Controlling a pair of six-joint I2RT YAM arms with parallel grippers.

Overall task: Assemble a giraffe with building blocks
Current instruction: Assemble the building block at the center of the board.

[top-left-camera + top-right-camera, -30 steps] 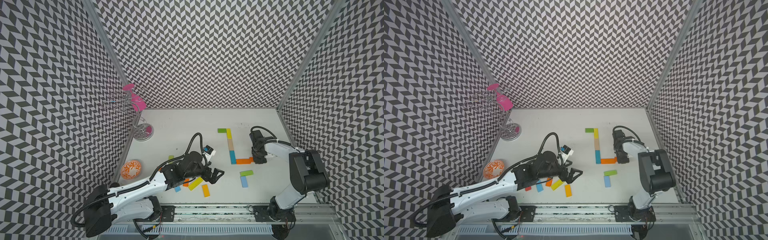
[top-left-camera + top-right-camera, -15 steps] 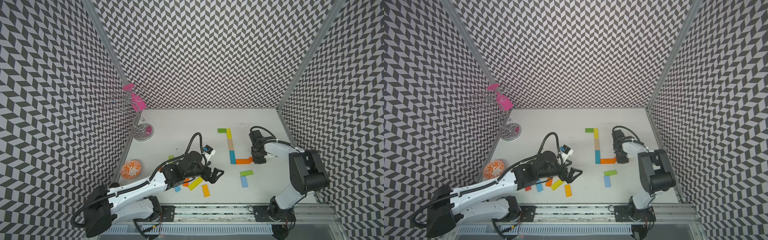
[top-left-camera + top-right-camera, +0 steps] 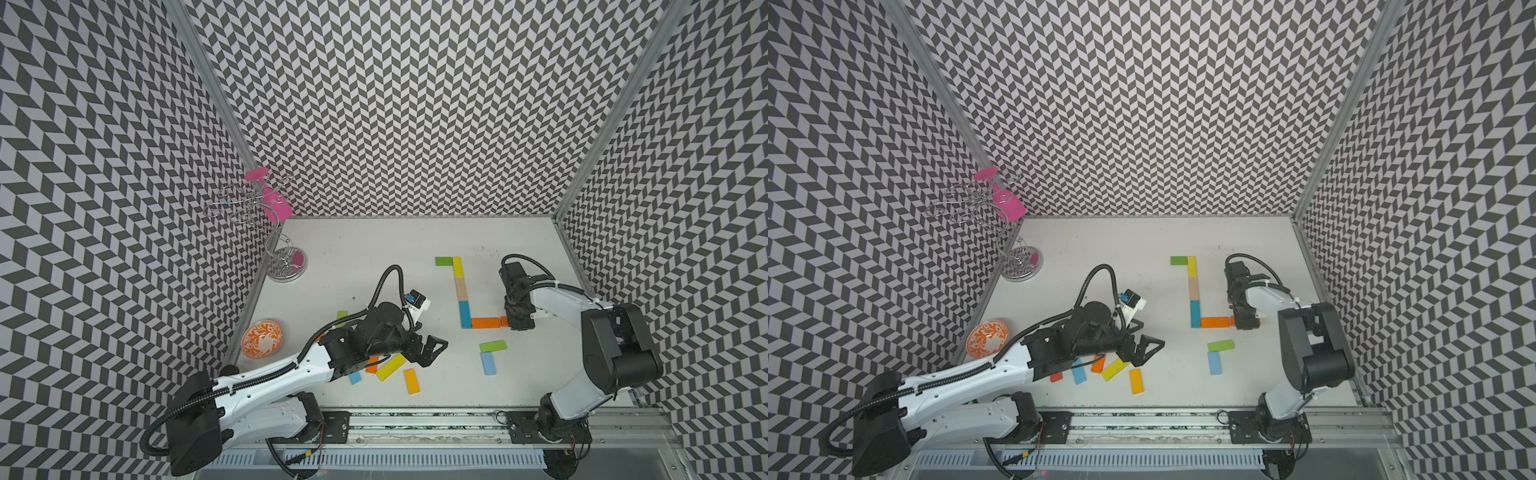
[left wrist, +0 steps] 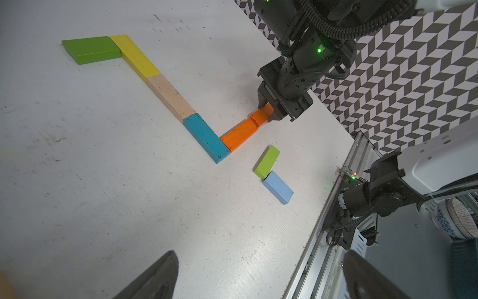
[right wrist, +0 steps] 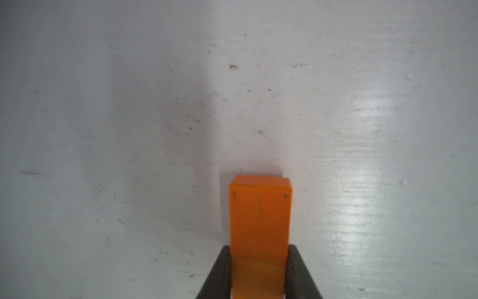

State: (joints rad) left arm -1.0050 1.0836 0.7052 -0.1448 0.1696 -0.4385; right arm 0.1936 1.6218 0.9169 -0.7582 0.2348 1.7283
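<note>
Right gripper (image 4: 267, 115) was clamped tight on an orange block (image 5: 260, 220), low at the table (image 3: 374, 249), its end against the orange plank (image 3: 485, 322) that closed the 5-block row (image 3: 461, 286). Left gripper (image 3: 430, 352) was wide open and empty above the loose blocks (image 3: 390, 367) near the front edge.
</note>
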